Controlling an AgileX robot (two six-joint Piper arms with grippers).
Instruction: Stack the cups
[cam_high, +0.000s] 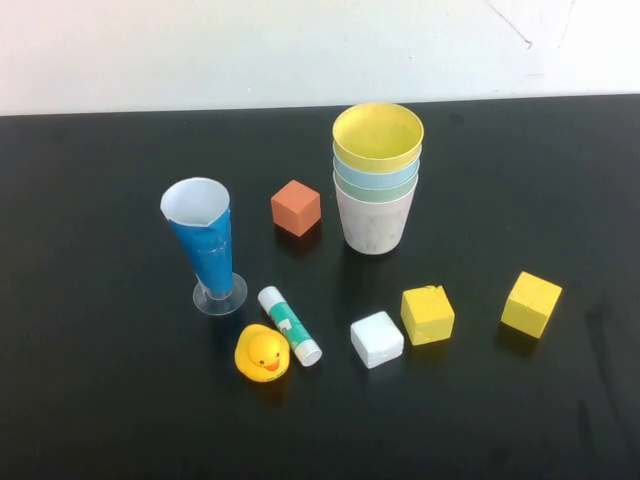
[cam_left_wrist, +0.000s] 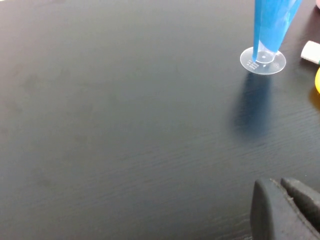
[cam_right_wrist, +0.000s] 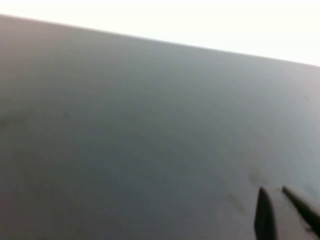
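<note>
Left gripper (cam_left_wrist: 286, 200): pressed together, holding nothing; low over the bare black table (cam_left_wrist: 125, 125)
Blue conical glass (cam_left_wrist: 270, 30): well ahead of it
Right gripper (cam_right_wrist: 285, 212): pressed together, over bare tabletop
Cups (cam_high: 377, 180): nested, yellow uppermost; away from both grippers

Desk (cam_high: 100, 420): black, matte, faint wood grain. Wall (cam_high: 200, 50) behind: plain white, thin dark line near upper right, possibly a crack. Lighting even, soft sheen on desk.
</note>
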